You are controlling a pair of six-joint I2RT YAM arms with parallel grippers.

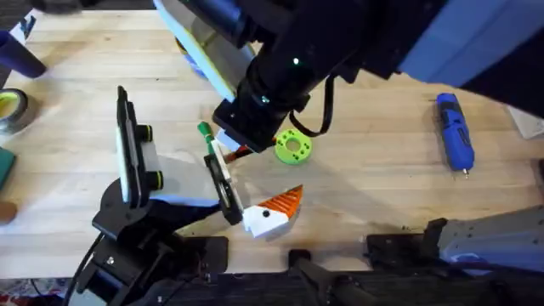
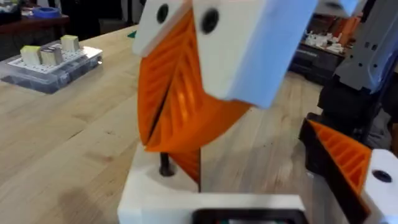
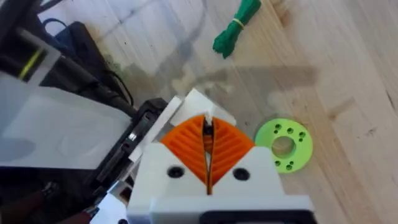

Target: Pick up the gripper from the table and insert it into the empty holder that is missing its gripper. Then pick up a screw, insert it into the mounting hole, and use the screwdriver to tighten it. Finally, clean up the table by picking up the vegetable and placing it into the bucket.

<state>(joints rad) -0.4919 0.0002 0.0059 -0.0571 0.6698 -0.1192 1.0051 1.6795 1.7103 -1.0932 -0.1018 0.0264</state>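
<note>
A: Where are we on the task?

B: We judge step one done. The gripper (image 1: 272,214) sits at the near end of the holder (image 1: 223,183), touching it. We can't tell if it's fully seated

A: How does it look?

B: White block, one dark hole on top, orange ribbed wedge pointing away from the stand (image 1: 140,161). Sits tilted above the counter (image 1: 382,195)

A: Screw?

B: We think we're mid-step. The right tool (image 3: 207,124) hangs just over the holder, pads clamped on a thin sliver we take for the screw (image 3: 207,119). It's not in the mounting hole yet

A: Left tool?

B: The left tool (image 2: 171,93) has its pads wide apart, and we see nothing between them

A: What's left?

B: Seat the screw, then drive it. The screwdriver (image 1: 454,132) lies untouched, well apart on the right. Then cleanup: the vegetable (image 1: 204,130) is on the counter beside the holder, near a green disc (image 1: 293,146), and goes into the bucket last
</note>
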